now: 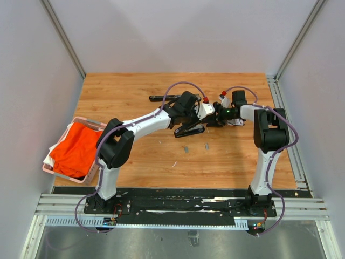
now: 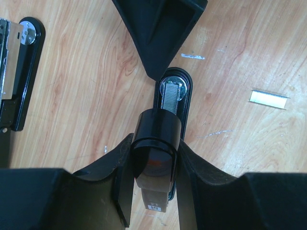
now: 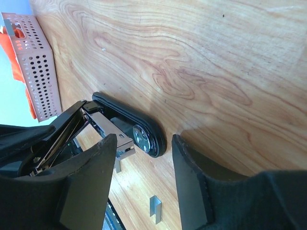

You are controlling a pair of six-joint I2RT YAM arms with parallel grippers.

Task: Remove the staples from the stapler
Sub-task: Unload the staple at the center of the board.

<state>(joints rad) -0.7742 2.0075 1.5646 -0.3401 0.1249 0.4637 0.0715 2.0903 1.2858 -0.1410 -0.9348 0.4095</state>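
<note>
Wooden desk carrying a black stapler, which is clamped across its body by the jaws of the left gripper. The jaws of the right gripper stand apart just beside the stapler's rounded base end, apparently touching nothing. Two short strips of staples lie loose on the desk near the stapler. A second stapler lies farther back.
</note>
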